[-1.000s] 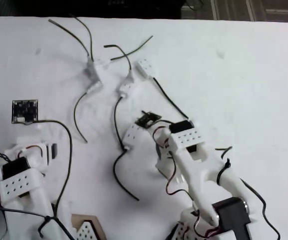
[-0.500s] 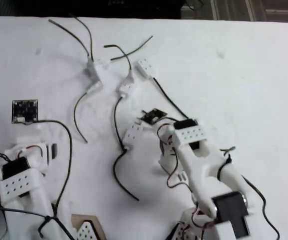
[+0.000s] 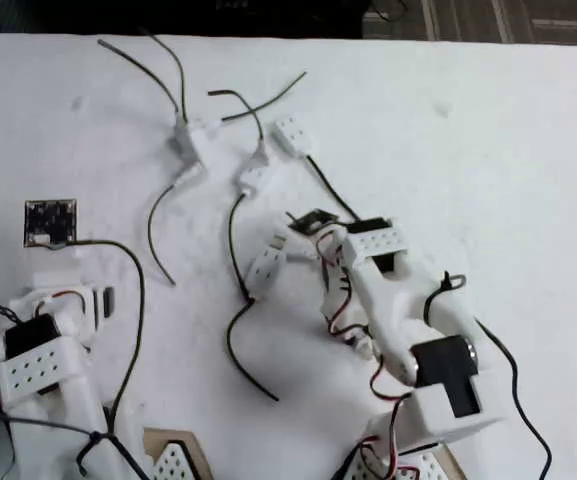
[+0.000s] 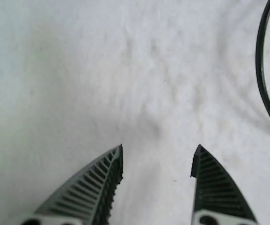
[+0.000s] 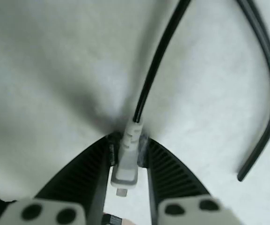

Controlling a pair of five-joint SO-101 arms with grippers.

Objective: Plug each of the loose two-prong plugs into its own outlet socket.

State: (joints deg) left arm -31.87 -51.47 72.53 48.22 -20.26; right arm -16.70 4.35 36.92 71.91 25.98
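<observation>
My right gripper (image 5: 127, 140) is shut on a small white two-prong plug (image 5: 125, 164) whose black cable (image 5: 158, 61) runs away over the white table. From above, that gripper (image 3: 265, 268) sits mid-table with the plug's cable (image 3: 238, 345) trailing toward the back. Farther back lie a white socket block (image 3: 290, 135), a white connector (image 3: 253, 173) on its own cable, and a white connector cluster (image 3: 188, 145). My left gripper (image 4: 158, 157) is open over bare table, at the front left (image 3: 98, 300) in the high view.
A small black square board (image 3: 50, 222) lies at the left, wired to the left arm. Loose black cables (image 3: 158, 235) curl across the middle. A black cable end (image 4: 263, 70) curves beside the left gripper. The table's back right is bare.
The right arm has folded up and swung back, and its wrist shifted slightly farther away with the plug still held. The left arm has stayed still.
</observation>
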